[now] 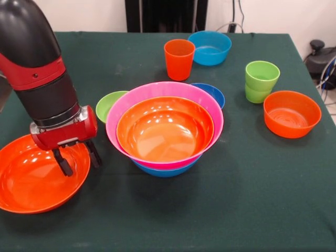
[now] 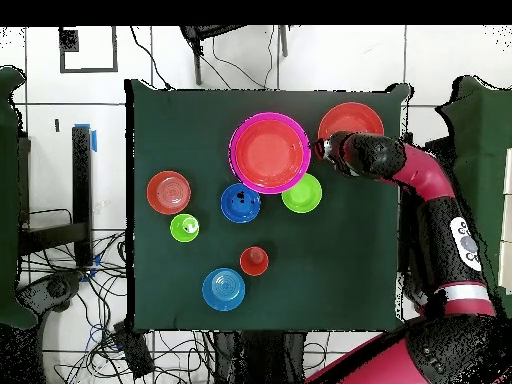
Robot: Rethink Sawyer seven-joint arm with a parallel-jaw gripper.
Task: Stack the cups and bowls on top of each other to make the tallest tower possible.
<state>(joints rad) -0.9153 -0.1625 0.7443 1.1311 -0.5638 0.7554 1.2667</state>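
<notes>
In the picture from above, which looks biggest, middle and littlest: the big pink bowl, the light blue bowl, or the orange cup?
Largest to smallest in the overhead view:
1. Large pink plastic bowl
2. Light blue plastic bowl
3. Orange plastic cup

The cup stands taller, nearer the camera, but clearly looks smallest.

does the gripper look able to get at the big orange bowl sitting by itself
Probably yes. The gripper hangs open right over the right rim of the lone large orange bowl, one finger inside and one outside. Nothing lies between them, and the tower stands clear to the side.
</notes>
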